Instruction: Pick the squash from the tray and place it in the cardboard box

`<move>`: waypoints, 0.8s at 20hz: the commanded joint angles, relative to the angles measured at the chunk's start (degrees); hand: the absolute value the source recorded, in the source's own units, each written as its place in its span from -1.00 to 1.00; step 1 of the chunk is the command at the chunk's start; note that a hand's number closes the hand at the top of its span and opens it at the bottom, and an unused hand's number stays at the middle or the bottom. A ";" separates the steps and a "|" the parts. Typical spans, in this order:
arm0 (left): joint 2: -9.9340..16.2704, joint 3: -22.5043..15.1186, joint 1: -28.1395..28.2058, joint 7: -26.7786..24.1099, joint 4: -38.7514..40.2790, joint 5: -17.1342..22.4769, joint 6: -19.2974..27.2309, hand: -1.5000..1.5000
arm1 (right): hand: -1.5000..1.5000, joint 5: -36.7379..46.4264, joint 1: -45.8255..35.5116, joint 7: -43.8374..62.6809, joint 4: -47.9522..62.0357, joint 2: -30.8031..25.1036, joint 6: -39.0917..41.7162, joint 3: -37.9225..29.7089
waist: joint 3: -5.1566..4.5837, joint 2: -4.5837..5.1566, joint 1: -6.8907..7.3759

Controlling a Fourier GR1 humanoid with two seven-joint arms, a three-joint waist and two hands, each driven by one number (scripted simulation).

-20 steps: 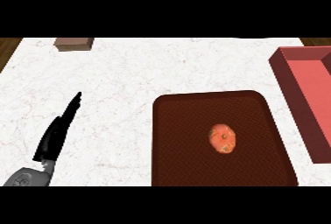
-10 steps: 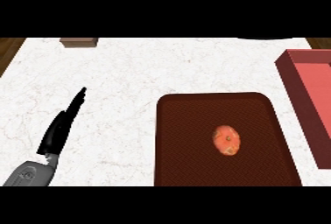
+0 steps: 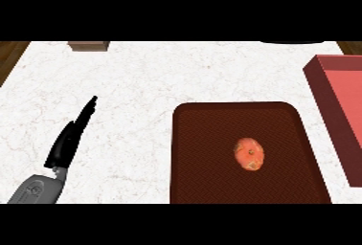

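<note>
The left hand [image 3: 69, 139] shows at the lower left of the head view, seen edge-on, its fingers [image 3: 86, 111] stretched out straight and released, grasping nothing, with the tips pointing up and a little to the right over the white marbled worktop [image 3: 141, 81]. Below the hand its grey forearm [image 3: 37, 190] enters from the lower edge. The right hand does not show at all. To the right of the fingers, apart from them across a strip of bare worktop, lies the dark brown tray [image 3: 212, 143] with rounded corners, its near end running out of view at the bottom. The squash [image 3: 249, 153], a small orange oval with a paler patch at its lower end, rests on the tray, at about the tray's middle, well apart from the fingers. Farther right again, just beside the tray's right edge, stands the reddish box [image 3: 332, 105], cut off by the frame, with its wall nearest the tray dark and its inside a lighter red. Far above the fingers, at the worktop's back edge, sits a small brownish block [image 3: 88, 46], possibly a wooden piece, too little of it showing to tell.
</note>
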 commanded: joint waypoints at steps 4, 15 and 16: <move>-0.62 1.43 -1.33 4.00 -2.55 -1.29 -1.87 0.00 | -1.00 9.85 -9.51 16.48 -0.24 0.61 6.93 4.64 | 0.07 -0.15 0.05; -4.95 4.03 -2.29 1.55 2.06 -5.44 -2.32 0.00 | -1.00 8.44 -17.63 14.01 12.07 -1.04 -1.82 1.92 | 0.10 -0.25 -0.54; -2.41 5.70 -0.57 2.90 -1.88 -3.18 -5.26 0.00 | -1.00 14.60 -20.52 19.80 8.11 0.60 0.91 5.23 | 0.09 -0.27 -0.19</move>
